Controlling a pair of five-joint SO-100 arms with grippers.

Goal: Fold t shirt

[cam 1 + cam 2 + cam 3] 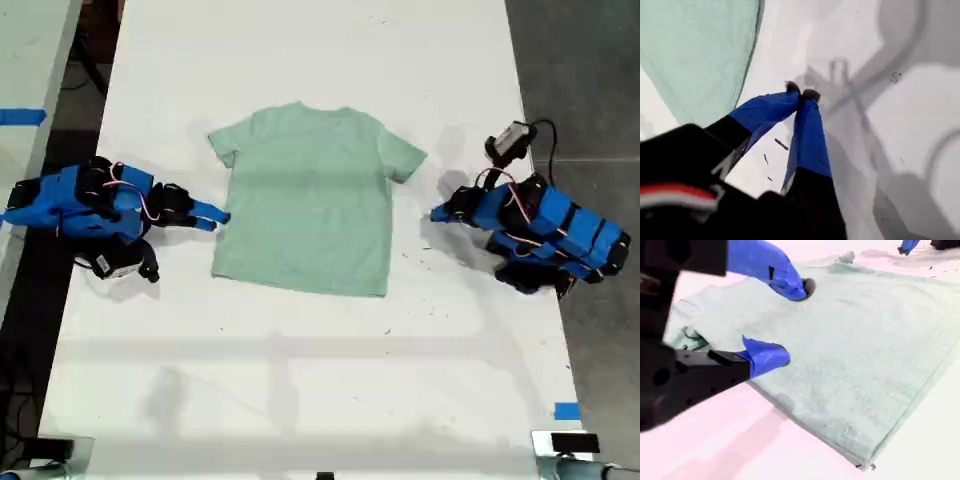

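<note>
Claws: first (801,93) closed | second (790,322) apart | t shirt (308,200) flat, neck toward exterior view's top

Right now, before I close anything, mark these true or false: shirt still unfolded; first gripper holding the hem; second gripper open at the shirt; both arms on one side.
1. The t shirt lies flat and unfolded on the table. True.
2. My first gripper holds the hem. False: it is shut on nothing, over bare table beside the shirt.
3. My second gripper is open at the shirt's edge. True.
4. Both arms are on one side. False: in the exterior view, one flanks each side.
</note>
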